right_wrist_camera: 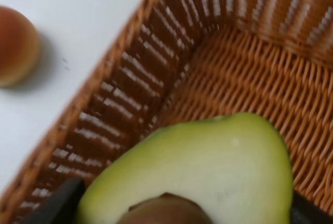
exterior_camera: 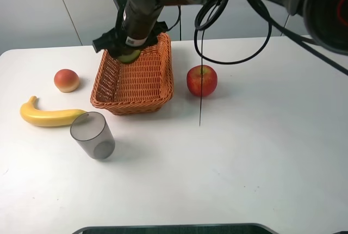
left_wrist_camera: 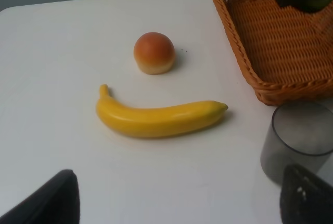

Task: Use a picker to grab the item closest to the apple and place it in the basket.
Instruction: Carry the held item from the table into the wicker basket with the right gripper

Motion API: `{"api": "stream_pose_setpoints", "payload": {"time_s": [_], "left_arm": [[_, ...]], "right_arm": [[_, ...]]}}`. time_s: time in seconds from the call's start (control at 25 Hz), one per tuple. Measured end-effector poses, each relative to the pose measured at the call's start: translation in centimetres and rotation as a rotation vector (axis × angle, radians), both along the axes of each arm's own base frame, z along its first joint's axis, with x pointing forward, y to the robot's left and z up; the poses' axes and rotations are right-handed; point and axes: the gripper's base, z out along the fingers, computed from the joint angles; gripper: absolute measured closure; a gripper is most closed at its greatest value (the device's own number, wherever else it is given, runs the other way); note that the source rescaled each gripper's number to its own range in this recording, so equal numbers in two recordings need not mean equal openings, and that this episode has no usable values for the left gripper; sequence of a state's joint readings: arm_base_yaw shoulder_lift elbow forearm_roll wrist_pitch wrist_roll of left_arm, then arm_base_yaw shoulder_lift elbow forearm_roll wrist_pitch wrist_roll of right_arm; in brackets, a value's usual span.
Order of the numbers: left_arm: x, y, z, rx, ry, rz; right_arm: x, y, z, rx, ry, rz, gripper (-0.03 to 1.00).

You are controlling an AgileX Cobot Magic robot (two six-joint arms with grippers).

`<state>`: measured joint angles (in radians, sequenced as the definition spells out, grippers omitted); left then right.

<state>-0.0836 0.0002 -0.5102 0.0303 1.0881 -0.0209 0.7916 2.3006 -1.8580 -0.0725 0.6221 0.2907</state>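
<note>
The right arm reaches across the middle, and my right gripper (exterior_camera: 129,53) hangs over the far end of the orange wicker basket (exterior_camera: 142,95). It is shut on a green avocado half (right_wrist_camera: 218,166), cut face and brown pit showing, held just above the woven floor of the basket (right_wrist_camera: 250,73). The red apple (exterior_camera: 202,80) sits on the table right of the basket. My left gripper (left_wrist_camera: 177,211) is open and empty, low over the table near the banana (left_wrist_camera: 156,117); its dark fingertips (left_wrist_camera: 49,200) show at the frame's corners.
A yellow banana (exterior_camera: 49,115) and a peach-coloured round fruit (exterior_camera: 66,80) lie left of the basket. A grey translucent cup (exterior_camera: 92,135) stands in front of it. A thin black cable (exterior_camera: 200,81) hangs down past the apple.
</note>
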Motion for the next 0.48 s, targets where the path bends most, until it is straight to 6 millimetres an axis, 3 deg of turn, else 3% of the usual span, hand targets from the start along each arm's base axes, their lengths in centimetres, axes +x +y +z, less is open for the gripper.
{"api": "stream_pose_setpoints", "payload": {"time_s": [0.2, 0.48], "left_arm": [[0.0, 0.0, 0.0, 0.0, 0.0, 0.0], [0.0, 0.0, 0.0, 0.0, 0.0, 0.0]], "right_arm": [[0.3, -0.1, -3.3, -0.054, 0.04, 0.0, 0.97], [0.6, -0.4, -3.8, -0.066, 0.046, -0.007, 0.97]]}}
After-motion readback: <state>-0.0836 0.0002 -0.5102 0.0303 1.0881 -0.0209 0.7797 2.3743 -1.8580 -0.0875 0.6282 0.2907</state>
